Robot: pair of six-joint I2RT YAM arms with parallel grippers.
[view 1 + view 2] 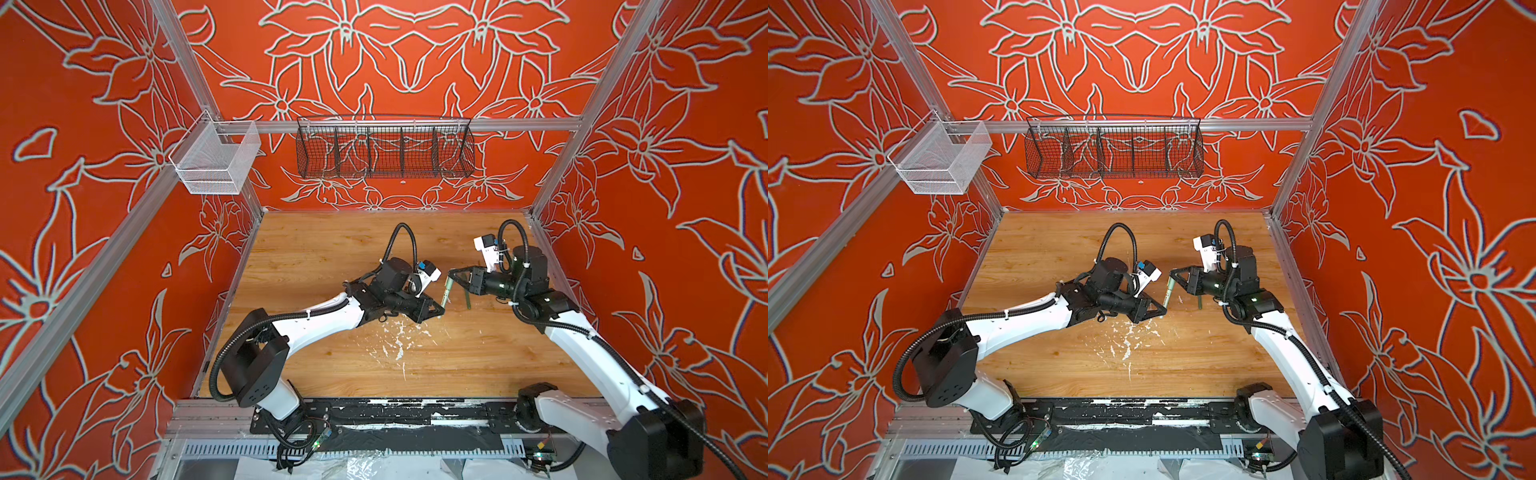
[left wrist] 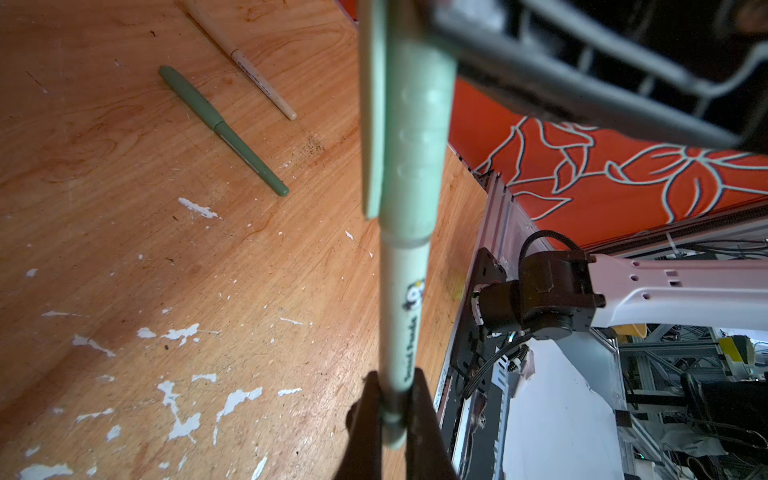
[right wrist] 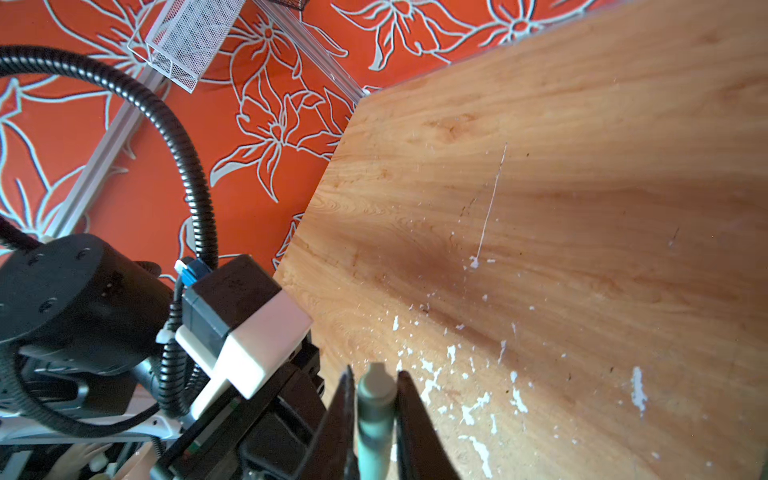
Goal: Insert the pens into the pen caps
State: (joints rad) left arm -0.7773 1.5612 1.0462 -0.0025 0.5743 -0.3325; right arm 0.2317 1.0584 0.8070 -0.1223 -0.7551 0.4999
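While left tool (image 2: 397,378) clamps it and right tool (image 3: 375,376) closes on it, pale green pen (image 2: 407,270), capped.

Shut in on three sides by orange walls (image 1: 83,208) patterned with pale flower outlines, framed with aluminium rails (image 1: 519,124). On the back rail, a black wire basket (image 1: 384,153) split into compartments. Left of that basket, a white mesh basket (image 1: 216,162). Below it, a wood-grain desk (image 1: 311,257) scattered with white paint flecks (image 1: 400,338).

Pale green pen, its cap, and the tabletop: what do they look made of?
Pale green pen: likely plastic, satin; smooth moulded barrel with printed logo. Cap: same-looking plastic, moulded dimples and clip. Tabletop: wood-grain board, possibly laminate, paint-flecked.
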